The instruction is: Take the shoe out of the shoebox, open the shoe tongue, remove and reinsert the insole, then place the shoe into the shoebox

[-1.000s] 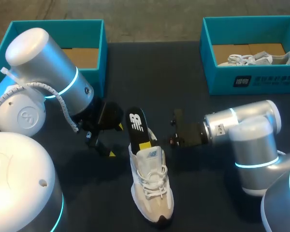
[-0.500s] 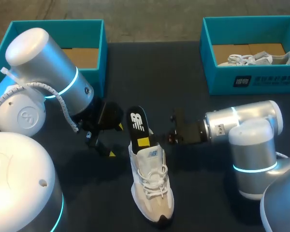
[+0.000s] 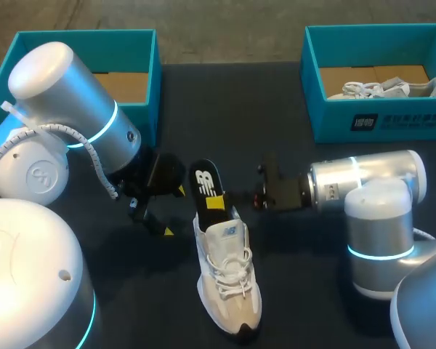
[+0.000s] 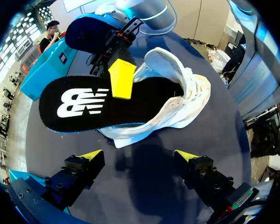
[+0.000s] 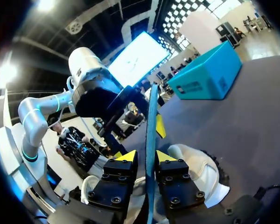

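Our dark, smooth table holds the soft white shoe just ahead of our left gripper, spread wide. Our right gripper is part open around the flat black insole poking from the shoe.

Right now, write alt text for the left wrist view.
A black insole sticks out of a white shoe on the dark table, between the fingers of the part-open right gripper. The left gripper hangs open and empty, just short of the shoe.
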